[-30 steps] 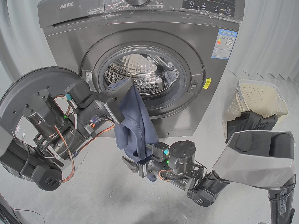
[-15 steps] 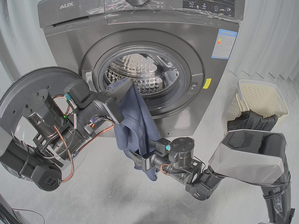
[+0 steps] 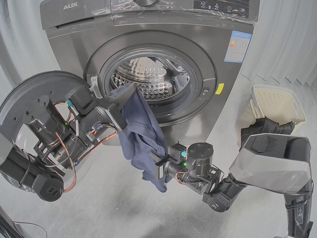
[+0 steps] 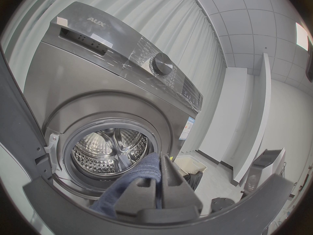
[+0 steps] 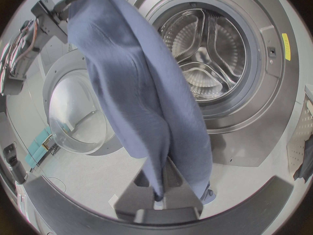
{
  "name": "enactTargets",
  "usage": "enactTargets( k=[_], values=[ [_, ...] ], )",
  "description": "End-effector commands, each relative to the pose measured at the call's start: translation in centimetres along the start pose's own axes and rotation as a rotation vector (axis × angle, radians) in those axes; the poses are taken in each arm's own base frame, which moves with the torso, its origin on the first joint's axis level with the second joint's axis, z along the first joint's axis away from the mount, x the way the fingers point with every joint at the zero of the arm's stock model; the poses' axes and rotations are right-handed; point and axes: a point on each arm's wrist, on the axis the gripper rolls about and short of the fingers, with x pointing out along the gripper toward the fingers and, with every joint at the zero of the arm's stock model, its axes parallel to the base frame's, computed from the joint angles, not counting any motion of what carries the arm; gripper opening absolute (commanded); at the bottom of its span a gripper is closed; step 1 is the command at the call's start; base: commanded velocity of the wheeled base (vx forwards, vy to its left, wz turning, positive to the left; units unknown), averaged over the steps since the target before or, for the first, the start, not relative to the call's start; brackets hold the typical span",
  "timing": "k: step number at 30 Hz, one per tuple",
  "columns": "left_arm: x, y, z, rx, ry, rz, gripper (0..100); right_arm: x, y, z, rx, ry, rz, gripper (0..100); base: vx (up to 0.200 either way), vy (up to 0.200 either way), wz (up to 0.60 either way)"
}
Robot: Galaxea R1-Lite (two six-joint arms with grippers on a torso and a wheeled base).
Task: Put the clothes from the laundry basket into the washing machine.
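A blue garment (image 3: 142, 133) hangs in front of the washing machine's (image 3: 148, 27) open drum (image 3: 152, 73). My left gripper (image 3: 127, 90) is shut on its top edge at the left rim of the opening; the left wrist view shows the cloth (image 4: 130, 183) pinched between the fingers (image 4: 174, 180). Lower down, my right gripper (image 3: 158, 165) is shut on the garment's hanging part (image 5: 140, 88), with a fold caught between its fingers (image 5: 176, 177). The cream laundry basket (image 3: 277, 103) stands on the floor to the right with dark clothes (image 3: 267, 128) draped over its front rim.
The washer door (image 3: 36, 93) is swung open to the left, behind my left arm. Grey floor (image 3: 115, 202) lies open in front of the machine. Curtains (image 3: 284, 33) hang behind and beside the washer.
My right gripper has moved right and slightly up along the garment's lower part and shut on it. My left gripper has held the top edge at the same height.
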Motion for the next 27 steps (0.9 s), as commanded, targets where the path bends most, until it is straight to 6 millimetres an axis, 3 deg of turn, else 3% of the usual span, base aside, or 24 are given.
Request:
enactTargets(
  k=[1, 9, 16, 23, 27],
  values=[
    [-0.2, 1.0, -0.1, 0.013, -0.003, 0.033, 0, -4.7, 0.0, 4.8, -0.009, -0.042, 0.006, 0, 0.0, 0.0, 0.0],
    [-0.9, 2.7, 0.1, 0.033, 0.001, 0.084, 0, -12.2, -2.9, 9.4, -0.047, -0.11, -0.043, 0, 0.0, 0.0, 0.0],
    [-2.1, 2.3, -0.5, 0.031, 0.034, 0.082, 0, -16.1, -4.4, 12.2, -0.074, -0.207, -0.044, 0, 0.0, 0.0, 0.0],
    [-2.7, 1.4, -1.0, 0.02, 0.047, 0.057, 0, -17.6, -5.4, 13.4, -0.099, -0.274, -0.052, 0, 0.0, 0.0, 0.0],
    [-2.9, 1.0, 0.5, 0.028, -0.004, 0.044, 0, -17.2, -5.5, 15.2, -0.107, -0.352, -0.059, 0, 0.0, 0.0, 0.0]
  ],
)
